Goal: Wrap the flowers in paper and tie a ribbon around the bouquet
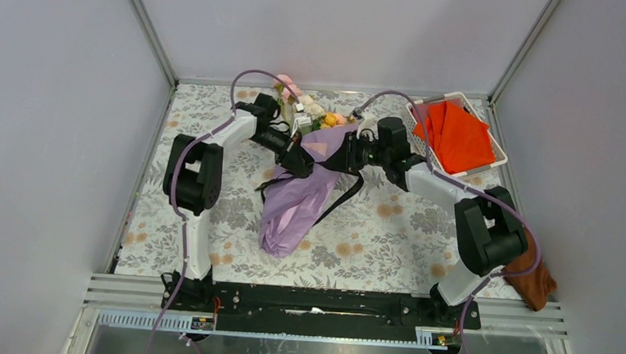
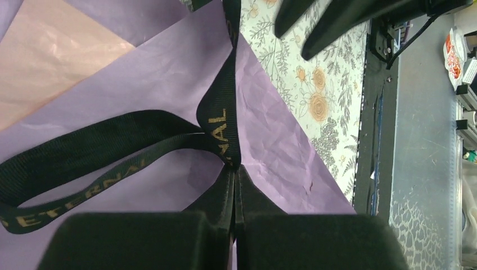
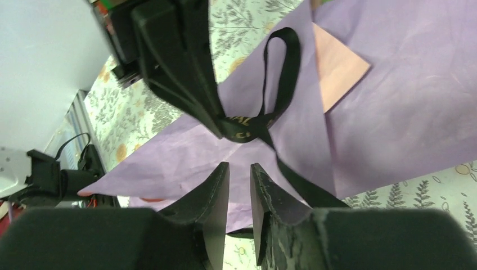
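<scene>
Plain pale grey walls (image 1: 52, 87) box in three sides, with silver aluminium posts (image 1: 147, 23) rising at the back corners. Even, soft light falls on a cream tablecloth printed with grey leaves and tan flowers (image 1: 388, 231). A white wire basket (image 1: 504, 160) sits back right, and a ribbed metal rail (image 1: 122, 291) runs along the near edge.

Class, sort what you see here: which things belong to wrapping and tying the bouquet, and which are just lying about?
For the job:
flowers
lilac paper
black ribbon

Lying about:
white basket
orange-red cloth in the basket
brown cloth at the table's near right corner
</scene>
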`<state>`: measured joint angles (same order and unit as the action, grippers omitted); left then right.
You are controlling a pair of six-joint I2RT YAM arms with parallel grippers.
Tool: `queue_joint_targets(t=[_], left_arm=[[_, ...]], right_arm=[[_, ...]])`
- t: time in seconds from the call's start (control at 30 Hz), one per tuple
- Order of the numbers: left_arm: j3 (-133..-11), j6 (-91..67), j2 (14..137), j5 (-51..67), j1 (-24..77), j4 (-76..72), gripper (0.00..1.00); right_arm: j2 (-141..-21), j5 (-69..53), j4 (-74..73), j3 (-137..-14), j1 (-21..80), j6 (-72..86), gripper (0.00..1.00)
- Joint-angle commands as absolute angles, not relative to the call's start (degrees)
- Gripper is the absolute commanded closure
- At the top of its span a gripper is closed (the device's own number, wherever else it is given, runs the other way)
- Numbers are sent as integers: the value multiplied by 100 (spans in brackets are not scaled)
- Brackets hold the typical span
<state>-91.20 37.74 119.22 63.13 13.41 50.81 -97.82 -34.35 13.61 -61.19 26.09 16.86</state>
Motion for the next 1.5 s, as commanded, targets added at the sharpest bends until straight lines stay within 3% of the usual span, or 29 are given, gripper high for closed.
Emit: queue_joint_targets(t=[0.0,0.17,0.47,0.67,0.87,1.07,1.33,1.47], left_arm=[[-9178,3516,11573,6513,1372,4764,100],[-9074,3564,11320,6461,1380,4760,100],[-8885,4011,11032,5775,1397,4755,100],[-9037,4603,11162,5504,1390,4987,100],[-9779,5559,11669,5821,1385,6384,100],[-9397,6012,11329,5446,1424,6324,100],[-9503,6035,11419,5494,1424,6336,100],[-9506,6138,11468,5484,1424,6383,100]], right_arm=[[-9280,-3978,2476,-5642,2691,1713,74],[-9378,-3321,3310,-5200,3399,2285,74],[-9803,-2357,3362,-5449,3573,373,75],[-10188,-2771,3654,-5656,3516,-841,74],[-10439,-2871,3728,-5806,3465,-1554,68],[-10590,-3145,4193,-5782,3466,-2322,65],[-10908,-3727,3879,-6051,3463,-2981,63],[-10967,-3813,3558,-6201,3468,-3353,56]])
